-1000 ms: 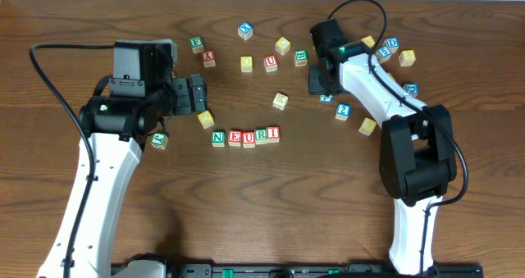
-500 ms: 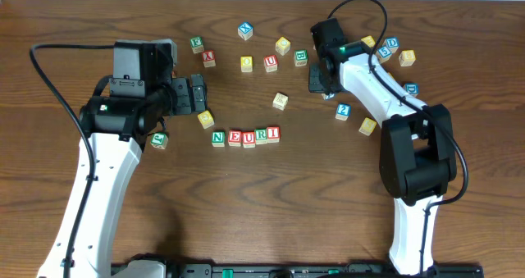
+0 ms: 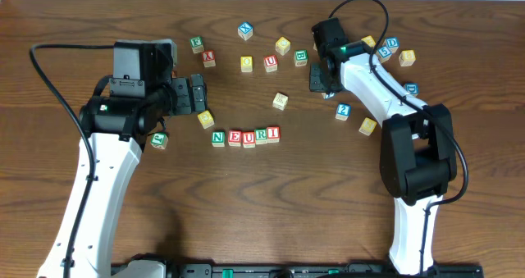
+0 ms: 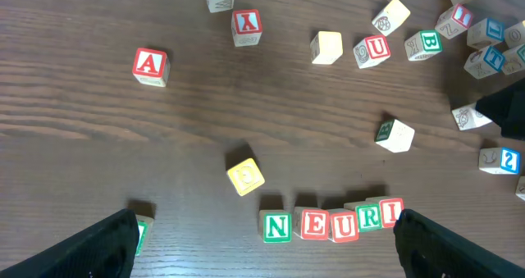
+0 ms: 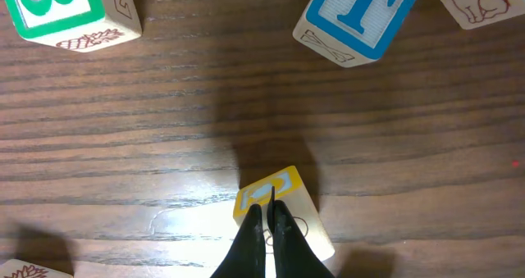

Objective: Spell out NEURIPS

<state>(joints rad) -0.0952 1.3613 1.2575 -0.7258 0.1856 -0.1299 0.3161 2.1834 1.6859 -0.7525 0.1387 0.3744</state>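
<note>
Step in hand: fetching the sixth letter. The NEURI row (image 3: pixel 246 136) lies on the table (image 3: pixel 262 204); P and S are not yet placed. Up and right of the row, the right gripper (image 5: pixel 267 206), closed and empty, touches a yellow cube (image 5: pixel 279 184) whose letter is unreadable. The left gripper (image 3: pixel 198 94) hangs open, up-left of the row. Next move: open, straddle the cube, grasp.

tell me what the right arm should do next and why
Probably open the right gripper and lower it around the yellow block. It is shut, with its tips at that block's yellow face, gripping nothing, and the row reads N E U R I, so another letter is due. I cannot read this block's letter.
</note>
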